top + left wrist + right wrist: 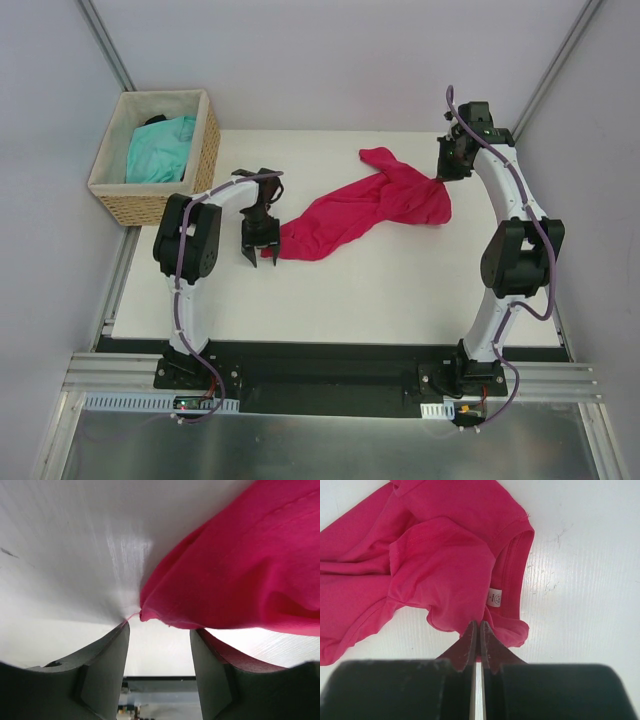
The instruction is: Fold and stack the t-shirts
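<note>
Okay, crimson t-shirt (370,210) sprawled diagonally on table (400,300). Right gripper (476,626) pressed together, pinching fabric beside the white neck label (494,597). Left gripper (261,258) spread at the opposite hem. Turquoise t-shirt (160,150) in wicker basket (150,205), far-left corner.

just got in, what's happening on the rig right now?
Shirt folding, early stage. The right gripper is shut on the crimson-pink t-shirt near its collar, and the shirt lies crumpled across the table. The left gripper is open at the shirt's opposite end, with the fabric edge right at its jaws but not clamped. The turquoise t-shirt sits in the wicker basket. Nothing folded yet.
</note>
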### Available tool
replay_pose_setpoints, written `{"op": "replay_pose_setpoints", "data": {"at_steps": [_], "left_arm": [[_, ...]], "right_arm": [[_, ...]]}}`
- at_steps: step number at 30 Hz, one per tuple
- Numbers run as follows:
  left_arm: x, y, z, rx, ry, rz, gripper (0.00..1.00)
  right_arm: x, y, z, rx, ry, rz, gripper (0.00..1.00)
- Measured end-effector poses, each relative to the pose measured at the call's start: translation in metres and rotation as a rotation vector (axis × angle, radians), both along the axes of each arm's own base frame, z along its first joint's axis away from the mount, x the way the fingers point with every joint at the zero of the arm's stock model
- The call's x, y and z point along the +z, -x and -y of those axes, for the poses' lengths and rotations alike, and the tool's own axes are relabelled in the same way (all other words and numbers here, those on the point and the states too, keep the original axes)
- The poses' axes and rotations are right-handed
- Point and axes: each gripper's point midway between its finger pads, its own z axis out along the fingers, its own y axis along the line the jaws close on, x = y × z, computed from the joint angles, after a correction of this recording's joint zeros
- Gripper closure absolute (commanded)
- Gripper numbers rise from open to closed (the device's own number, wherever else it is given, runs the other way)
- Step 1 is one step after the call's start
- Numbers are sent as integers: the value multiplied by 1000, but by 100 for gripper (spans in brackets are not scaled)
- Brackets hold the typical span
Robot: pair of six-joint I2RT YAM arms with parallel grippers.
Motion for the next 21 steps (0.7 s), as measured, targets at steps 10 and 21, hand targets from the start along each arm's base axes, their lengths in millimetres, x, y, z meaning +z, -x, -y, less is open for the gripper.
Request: {"op": "replay_pose_setpoints", "data": {"at_steps": [10,21], "left_arm": [[1,-10,4,-3,23,61,49],[7,-34,17,-19,54,153,49]], "right_arm": [[0,0,-3,9,-15,-1,99],[0,1,-5,16,-24,-1,99]]}}
